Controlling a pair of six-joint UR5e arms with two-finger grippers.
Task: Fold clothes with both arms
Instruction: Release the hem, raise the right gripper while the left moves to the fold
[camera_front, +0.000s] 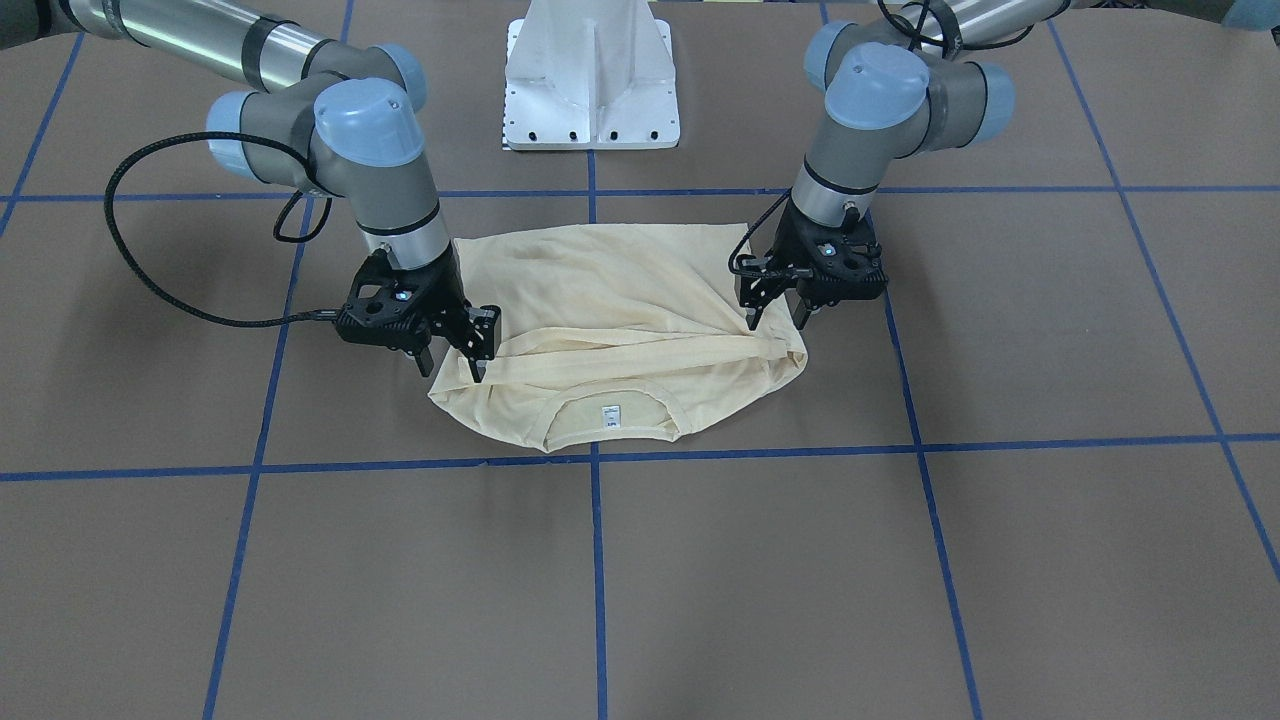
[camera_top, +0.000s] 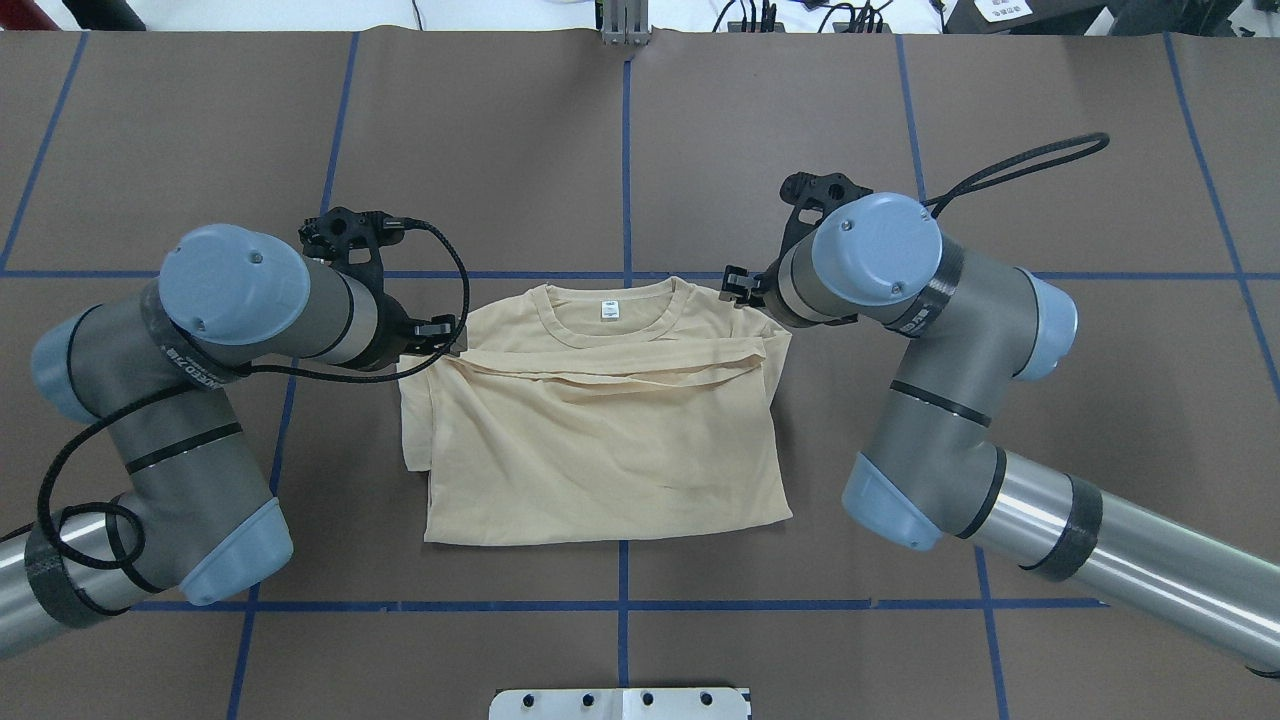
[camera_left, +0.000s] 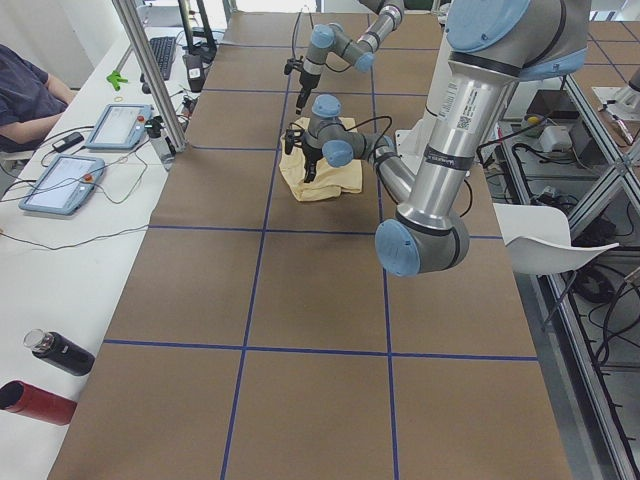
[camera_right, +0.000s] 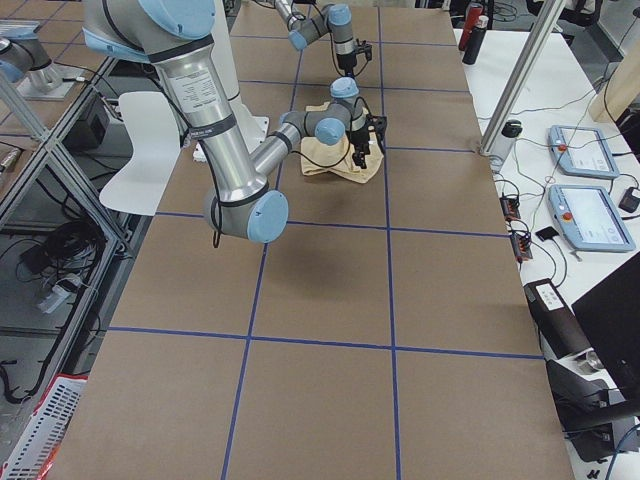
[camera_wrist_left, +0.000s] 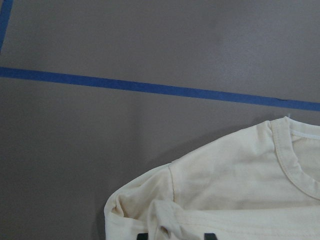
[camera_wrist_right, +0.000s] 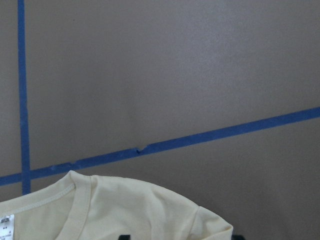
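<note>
Shirt: the shirt (camera_top: 600, 450) lies flat in the middle of the overhead frame on the brown counter (camera_top: 900, 150). Its collar (camera_top: 610, 335) faces the top of the frame and its hem the bottom.
Sleeves: both are folded in across the chest as a band (camera_top: 610, 375) just below the collar, so the outline is close to a rectangle. That shape looks ready to be halved.
Label: the small white label (camera_front: 611, 415) shows inside the collar, and some print is visible.
Left tool: the left tool (camera_front: 778, 320), right of centre in the front-facing frame, points down at a shoulder corner. Its jaws stand apart on either side of the cloth's edge, clamping nothing I can make out.
Right tool: the right tool (camera_front: 452, 368), left of centre in that frame, is at the opposite shoulder. Its jaws are also spread, with both tips above the fabric.
Why so placed: matched holds on the two shoulders would probably let both arms lift the collar end evenly.
Likely next: closing on the corners and carrying them toward the hem.
Risk: thin fabric may slip, or the sleeve band may drag loose.
</note>
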